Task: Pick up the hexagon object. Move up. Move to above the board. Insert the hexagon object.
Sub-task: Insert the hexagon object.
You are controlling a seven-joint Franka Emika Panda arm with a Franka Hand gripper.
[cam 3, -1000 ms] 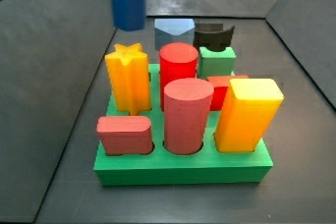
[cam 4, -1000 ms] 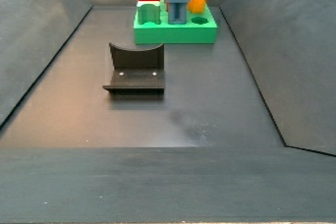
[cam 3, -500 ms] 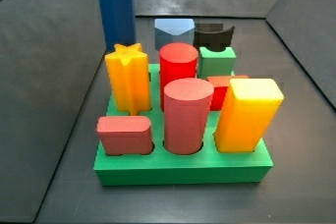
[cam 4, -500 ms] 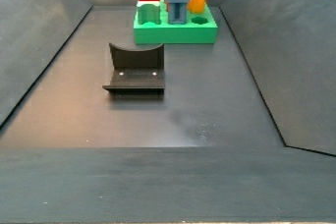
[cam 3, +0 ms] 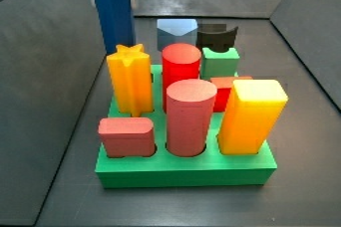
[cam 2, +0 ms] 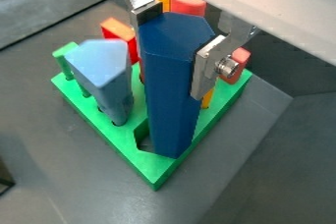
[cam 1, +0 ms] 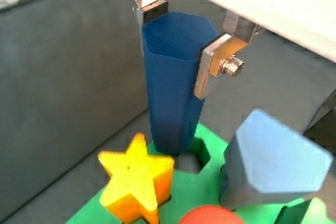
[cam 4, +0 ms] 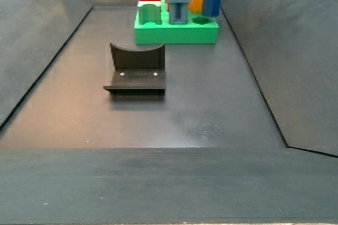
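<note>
- i judge the task is in its last step: the pick, the lift and the move over the board look done, and the insert is under way but not finished.
- my gripper (cam 2: 178, 33) is clenched on the hexagon block (cam 2: 171, 90), one silver finger (cam 1: 215, 63) flat on each side near its top; it hangs over the back corner of the green board (cam 2: 157, 169).
- in both wrist views the block stands upright with its foot at a dark slot (cam 1: 195, 156) in that corner; i cannot tell how deep it sits.
- in a side view the block (cam 3: 115, 17) rises well above the other pegs, so i judge there is more to lower before letting go.
- the yellow star (cam 1: 136, 174) stands just beside the slot, the pale blue peg (cam 1: 272, 160) close on another side; both crowd the fingers' way down.
- red cylinders (cam 3: 189, 116), a yellow block (cam 3: 253, 114) and a flat red piece (cam 3: 127, 136) fill the front of the board, clear of the slot.
- the fixture (cam 4: 134, 69) sits on the floor, well apart from the board (cam 4: 179, 34).
</note>
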